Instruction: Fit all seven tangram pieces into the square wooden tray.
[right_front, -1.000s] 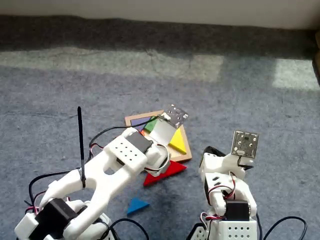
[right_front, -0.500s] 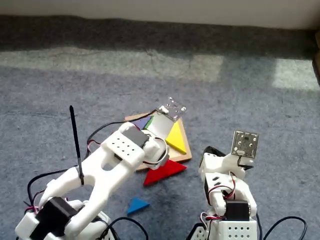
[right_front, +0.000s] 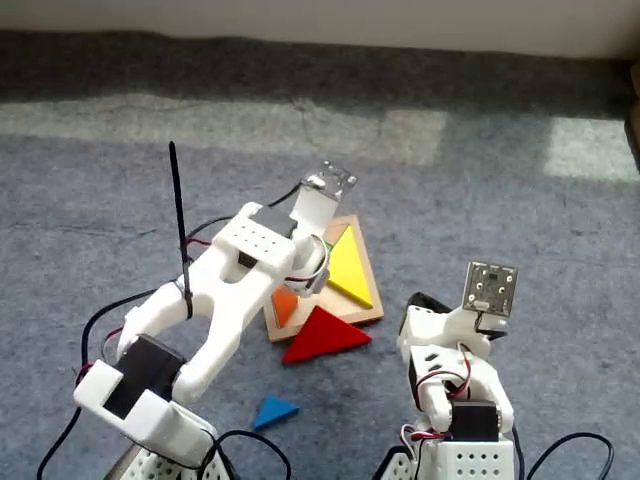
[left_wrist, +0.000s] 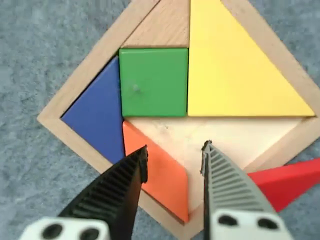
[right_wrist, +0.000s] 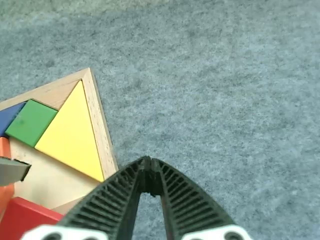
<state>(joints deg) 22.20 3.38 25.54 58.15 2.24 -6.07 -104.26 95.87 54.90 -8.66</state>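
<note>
Grey carpet (right_front: 450, 180) is spread under both arms, and the square wooden tray (right_front: 368, 270) is set near the middle of the high view. Five pieces are seated in it: a yellow triangle (left_wrist: 235, 70), a green square (left_wrist: 154, 81), a blue piece (left_wrist: 100, 117), an orange piece (left_wrist: 162, 175) and a plain wood triangle. A red triangle (right_front: 325, 335) is laid across the tray's rim at six o'clock. A small blue triangle (right_front: 273, 410) is seen well apart at seven o'clock. The left gripper (left_wrist: 174, 150) is held over the orange piece, its jaws parted partway and nothing gripped. The right gripper (right_wrist: 148, 167) is closed on nothing above carpet at the tray's four o'clock.
</note>
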